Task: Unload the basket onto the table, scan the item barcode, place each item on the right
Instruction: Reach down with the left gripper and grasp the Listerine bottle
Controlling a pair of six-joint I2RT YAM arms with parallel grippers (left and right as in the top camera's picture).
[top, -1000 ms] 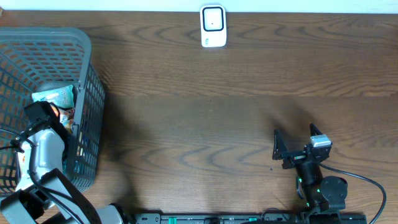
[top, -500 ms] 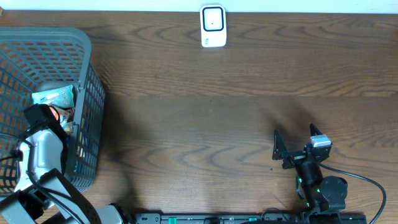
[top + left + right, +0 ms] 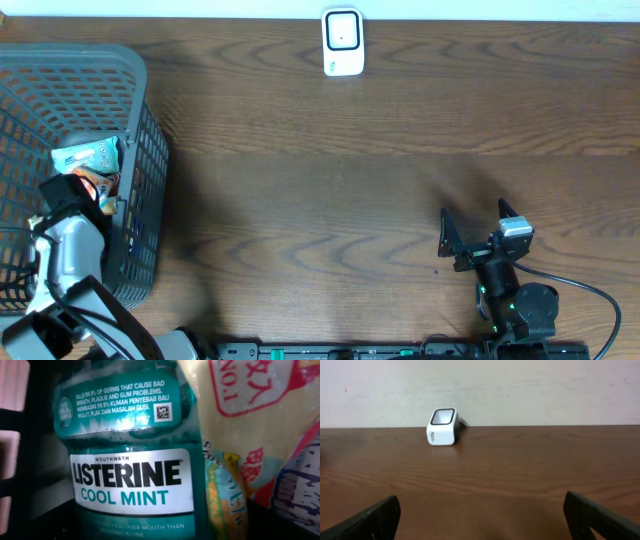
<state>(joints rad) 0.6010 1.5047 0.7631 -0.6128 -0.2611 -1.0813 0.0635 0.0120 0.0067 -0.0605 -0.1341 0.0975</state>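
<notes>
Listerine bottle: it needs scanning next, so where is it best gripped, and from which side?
Probably grip the bottle across its sides, just above the main label, coming down through the basket's open top. Its label faces the wrist camera. One side has dark free space, but the packet overlaps the other edge, so that finger must slip between.

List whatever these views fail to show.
- Left claw, overhead: fingertips hidden by its own wrist, inside the basket.
- Listerine bottle, left wrist: cap and base cut off by frame edges.
- Yellow packet, left wrist: name cut off at the right edge.
</notes>
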